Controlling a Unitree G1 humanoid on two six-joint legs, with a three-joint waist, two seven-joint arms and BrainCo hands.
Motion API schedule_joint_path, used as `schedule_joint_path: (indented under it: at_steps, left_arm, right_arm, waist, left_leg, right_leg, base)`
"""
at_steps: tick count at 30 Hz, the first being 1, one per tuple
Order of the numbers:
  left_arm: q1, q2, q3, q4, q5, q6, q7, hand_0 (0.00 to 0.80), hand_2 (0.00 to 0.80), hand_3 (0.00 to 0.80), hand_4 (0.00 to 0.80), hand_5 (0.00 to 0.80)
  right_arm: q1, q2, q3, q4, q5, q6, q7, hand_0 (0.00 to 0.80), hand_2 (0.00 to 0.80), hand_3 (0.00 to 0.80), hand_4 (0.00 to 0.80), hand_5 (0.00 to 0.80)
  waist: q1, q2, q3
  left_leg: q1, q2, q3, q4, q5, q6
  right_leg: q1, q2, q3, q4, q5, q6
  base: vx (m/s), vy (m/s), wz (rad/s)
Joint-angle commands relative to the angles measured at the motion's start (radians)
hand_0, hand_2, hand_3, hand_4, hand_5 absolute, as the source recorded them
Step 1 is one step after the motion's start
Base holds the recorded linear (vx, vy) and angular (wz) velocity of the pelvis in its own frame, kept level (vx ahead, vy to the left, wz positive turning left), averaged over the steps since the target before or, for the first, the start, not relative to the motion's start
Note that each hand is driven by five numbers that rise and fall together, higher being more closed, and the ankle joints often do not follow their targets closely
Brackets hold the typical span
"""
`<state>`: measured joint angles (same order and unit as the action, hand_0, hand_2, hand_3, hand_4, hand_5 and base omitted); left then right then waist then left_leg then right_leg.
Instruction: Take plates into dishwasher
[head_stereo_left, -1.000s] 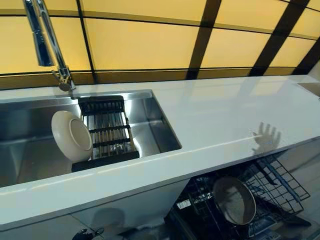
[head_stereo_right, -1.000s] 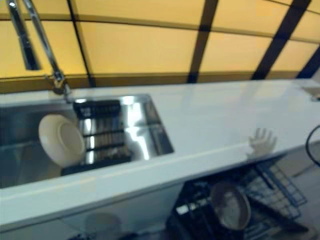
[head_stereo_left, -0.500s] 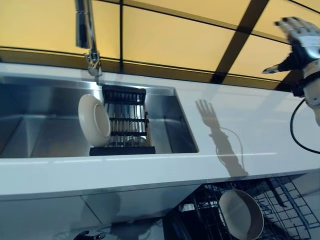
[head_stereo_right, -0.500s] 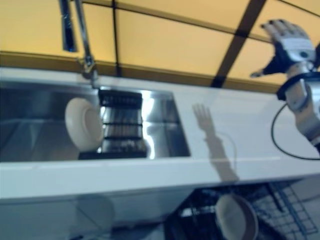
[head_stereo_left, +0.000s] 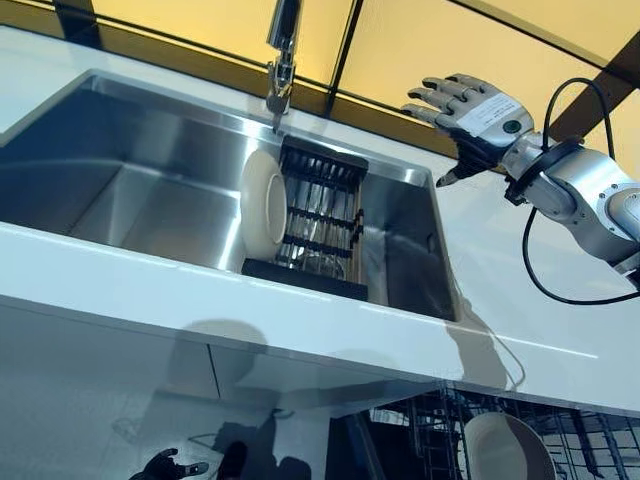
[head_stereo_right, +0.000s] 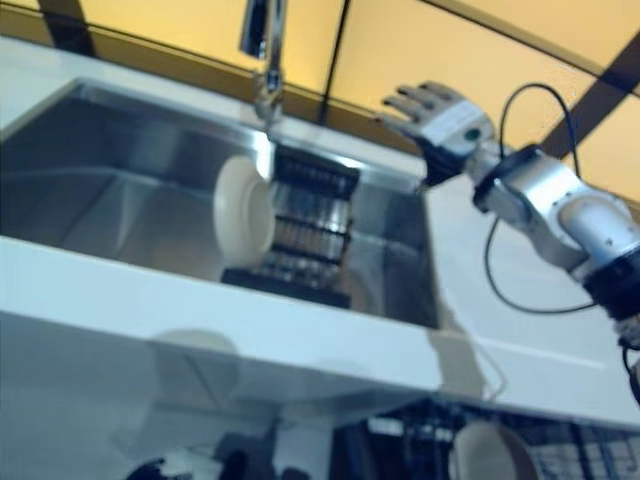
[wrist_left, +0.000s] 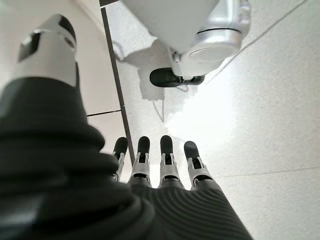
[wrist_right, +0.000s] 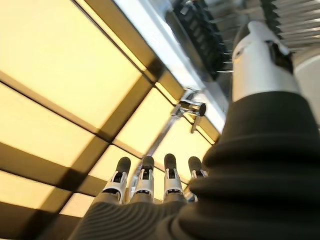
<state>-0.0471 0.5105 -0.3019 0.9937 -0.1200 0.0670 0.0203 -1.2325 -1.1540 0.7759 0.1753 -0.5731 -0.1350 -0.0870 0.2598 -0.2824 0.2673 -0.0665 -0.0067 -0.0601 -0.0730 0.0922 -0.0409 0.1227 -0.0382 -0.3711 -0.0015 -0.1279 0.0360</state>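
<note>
A cream plate stands on edge at the left end of a black dish rack inside the steel sink. My right hand hovers open above the sink's right rim, fingers spread and pointing left, to the right of the rack and apart from the plate. Its wrist view shows straight fingers holding nothing. Another plate stands in the dishwasher's lower wire rack under the counter at the lower right. My left hand hangs low over the tiled floor, open and empty.
A chrome faucet rises behind the rack at the sink's back rim. The white countertop runs along the sink's front and off to the right. Yellow wall panels with dark strips stand behind.
The camera has swung left, so the sink now fills the view. My right hand came down and leftward from high at the right to above the sink's right rim.
</note>
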Motion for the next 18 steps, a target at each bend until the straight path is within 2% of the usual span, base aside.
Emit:
schedule_joint_path:
  at_steps: [1, 18]
  left_arm:
    - [-0.004, 0.027, -0.016, -0.058, 0.042, -0.036, 0.001, 0.000, 0.000, 0.000, 0.000, 0.000]
    - [0.012, 0.034, -0.032, -0.062, 0.040, -0.073, -0.001, 0.000, 0.000, 0.000, 0.000, 0.000]
  right_arm:
    - [-0.125, -0.014, 0.041, -0.006, -0.034, 0.010, -0.001, 0.000, 0.000, 0.000, 0.000, 0.000]
    - [-0.247, 0.065, 0.104, 0.019, -0.102, 0.066, 0.039, 0.000, 0.000, 0.000, 0.000, 0.000]
  waist:
    - [0.018, 0.009, -0.013]
    - [0.059, 0.011, 0.034]
  left_leg:
    - [0.013, 0.000, 0.025, 0.002, -0.069, 0.048]
    - [-0.030, 0.001, -0.001, -0.005, -0.049, 0.029]
  right_leg:
    - [-0.089, -0.016, -0.002, 0.029, 0.146, 0.107]
    - [-0.111, -0.020, -0.045, 0.038, 0.128, 0.096]
  base:
    - [0.008, 0.009, 0.05]
    - [0.015, 0.022, 0.08]
